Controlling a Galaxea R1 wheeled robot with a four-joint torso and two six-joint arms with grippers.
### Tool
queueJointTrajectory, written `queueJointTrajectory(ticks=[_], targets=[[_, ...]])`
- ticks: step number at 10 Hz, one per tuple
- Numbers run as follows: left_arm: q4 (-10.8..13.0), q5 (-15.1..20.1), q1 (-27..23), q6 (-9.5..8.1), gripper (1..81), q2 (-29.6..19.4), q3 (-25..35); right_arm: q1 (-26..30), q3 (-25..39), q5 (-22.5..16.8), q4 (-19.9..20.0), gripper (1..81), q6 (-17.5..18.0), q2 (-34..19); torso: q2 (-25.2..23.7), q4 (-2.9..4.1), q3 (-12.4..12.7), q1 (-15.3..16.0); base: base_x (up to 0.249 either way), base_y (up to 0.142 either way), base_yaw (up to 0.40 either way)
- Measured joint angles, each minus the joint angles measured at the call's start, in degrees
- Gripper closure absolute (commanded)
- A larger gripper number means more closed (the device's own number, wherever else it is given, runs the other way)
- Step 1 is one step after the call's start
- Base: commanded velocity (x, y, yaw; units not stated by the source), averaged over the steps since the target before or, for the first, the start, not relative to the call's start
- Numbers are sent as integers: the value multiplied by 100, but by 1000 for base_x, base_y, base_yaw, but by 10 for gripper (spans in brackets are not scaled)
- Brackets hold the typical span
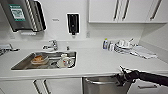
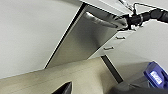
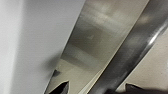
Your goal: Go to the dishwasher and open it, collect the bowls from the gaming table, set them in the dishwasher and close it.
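The right gripper (image 1: 121,76) reaches in from the right and sits at the bar handle (image 1: 100,82) of the dishwasher (image 1: 105,87), below the white bench (image 1: 100,62); its fingers straddle the handle (image 3: 130,55), but a firm clamp cannot be told. The steel door (image 2: 85,40) is shut.

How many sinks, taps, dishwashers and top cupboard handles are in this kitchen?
Sink: 1
Tap: 1
Dishwasher: 1
Top cupboard handles: 3
Total: 6
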Motion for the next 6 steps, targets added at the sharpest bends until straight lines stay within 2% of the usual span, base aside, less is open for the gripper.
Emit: queueJointTrajectory(ticks=[2, 6], targets=[[0, 0, 0, -1, 10, 55, -5, -63, -30, -219, -406, 10, 344, -2, 0, 0, -2, 0, 0, 0, 0], [2, 1, 0, 0, 10, 77, -27, -187, -30, -591, -1211, 10, 1279, 37, 0, 0, -2, 0, 0, 0, 0]])
